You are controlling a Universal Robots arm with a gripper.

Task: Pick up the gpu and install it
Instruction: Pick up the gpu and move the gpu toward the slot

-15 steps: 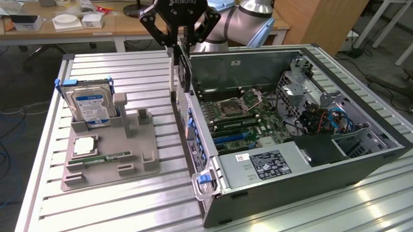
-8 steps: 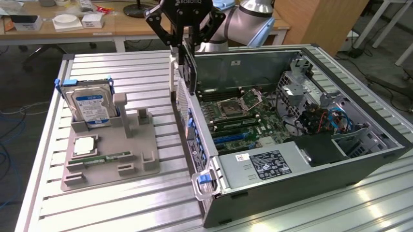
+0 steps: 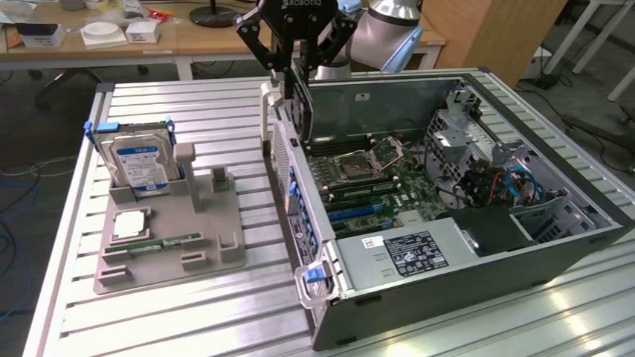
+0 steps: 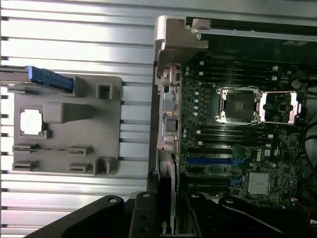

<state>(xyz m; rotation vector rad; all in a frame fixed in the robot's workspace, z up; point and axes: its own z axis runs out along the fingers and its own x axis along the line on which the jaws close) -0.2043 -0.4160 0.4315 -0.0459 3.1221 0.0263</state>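
end effector [image 3: 297, 65]: black, two-fingered, at 12 o'clock in the exterior view; fingers drawn narrow, clamped on the upper edge of the gpu.
gpu [image 3: 300, 104]: thin, flat, dark card hanging upright on edge (silver bracket on its 9 o'clock side), lifted off the bench, at the rear wall of the case near the 11 o'clock corner; seated in a slot or not, cannot tell.
case [image 3: 447, 282]: grey sheet-metal tower lying on its side, open on top, from centre out to 4 o'clock.
motherboard [image 3: 382, 190]: green, densely studded, flat on the case floor; square metal-framed socket [image 3: 352, 165] just 5 o'clock of the card.
holder [image 3: 204, 256]: matte grey moulded block with slots and posts, at 8 o'clock, well apart from the card.
hard drive [image 3: 144, 167]: boxy, silver, blue-white label, standing upright in the holder.
memory stick [image 3: 159, 244]: slim, green, standing on its long edge in the holder.
bench [image 3: 198, 320]: ribbed aluminium slats, glossy.
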